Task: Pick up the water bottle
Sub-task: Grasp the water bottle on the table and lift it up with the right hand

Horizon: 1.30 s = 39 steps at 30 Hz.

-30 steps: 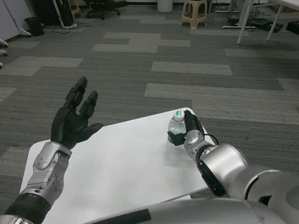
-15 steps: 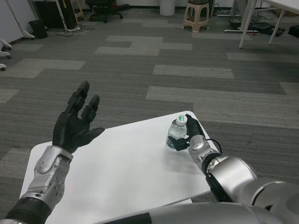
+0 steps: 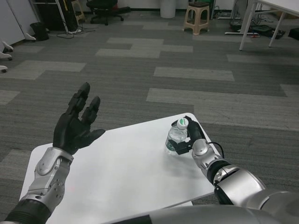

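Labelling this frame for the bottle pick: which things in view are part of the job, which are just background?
Job:
- water bottle, tilted, near the white table's far right corner
- right hand, gripping the bottle

Background:
- left hand, raised, holding nothing
- beige stool on the floor
- black chair, far back
- white table leg, upper right

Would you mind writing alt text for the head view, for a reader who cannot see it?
The robot's right hand grips a small clear water bottle with a white and green cap near the far right corner of a white table. Its left hand is raised over the table's left side, fingers spread, holding nothing. Grey carpet, a beige stool and office furniture lie beyond.
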Each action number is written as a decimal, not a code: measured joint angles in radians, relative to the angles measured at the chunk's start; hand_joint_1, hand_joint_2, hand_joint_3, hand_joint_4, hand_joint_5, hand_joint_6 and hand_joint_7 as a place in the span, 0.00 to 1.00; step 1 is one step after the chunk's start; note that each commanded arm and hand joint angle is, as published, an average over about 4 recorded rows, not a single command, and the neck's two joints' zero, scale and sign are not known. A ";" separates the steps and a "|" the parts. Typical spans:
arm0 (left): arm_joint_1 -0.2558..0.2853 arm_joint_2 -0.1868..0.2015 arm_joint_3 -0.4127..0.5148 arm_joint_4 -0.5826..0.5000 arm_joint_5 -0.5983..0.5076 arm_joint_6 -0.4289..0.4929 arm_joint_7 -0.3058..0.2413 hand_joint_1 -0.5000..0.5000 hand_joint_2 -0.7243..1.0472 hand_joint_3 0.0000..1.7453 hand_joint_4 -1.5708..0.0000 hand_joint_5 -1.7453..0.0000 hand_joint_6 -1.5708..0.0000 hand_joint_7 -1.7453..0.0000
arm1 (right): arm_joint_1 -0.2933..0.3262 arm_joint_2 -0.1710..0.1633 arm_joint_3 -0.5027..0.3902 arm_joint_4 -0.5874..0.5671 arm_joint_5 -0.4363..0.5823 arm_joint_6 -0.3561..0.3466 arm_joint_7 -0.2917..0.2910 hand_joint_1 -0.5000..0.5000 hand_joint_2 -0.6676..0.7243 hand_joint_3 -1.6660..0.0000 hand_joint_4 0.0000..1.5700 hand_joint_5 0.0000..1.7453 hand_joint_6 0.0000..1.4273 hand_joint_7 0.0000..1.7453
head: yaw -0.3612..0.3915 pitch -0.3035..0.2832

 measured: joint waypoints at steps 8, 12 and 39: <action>0.003 0.000 0.000 -0.004 0.000 0.000 0.000 0.21 0.75 0.05 1.00 1.00 1.00 1.00 | 0.056 -0.019 -0.027 -0.130 -0.001 0.001 0.008 0.04 0.09 0.10 0.87 0.89 0.90 0.83 | -0.003 0.003; 0.004 0.001 0.000 -0.006 0.000 0.000 0.000 0.22 0.75 0.05 1.00 1.00 1.00 1.00 | 0.094 -0.037 -0.041 -0.214 0.000 0.001 0.008 0.04 0.09 0.10 0.86 0.89 0.89 0.83 | -0.006 0.005; 0.005 0.002 0.002 -0.008 0.000 0.000 0.000 0.22 0.75 0.05 1.00 1.00 1.00 1.00 | 0.242 -0.085 -0.075 -0.674 0.020 0.007 0.009 0.04 0.09 0.10 0.84 0.89 0.86 0.81 | -0.008 -0.001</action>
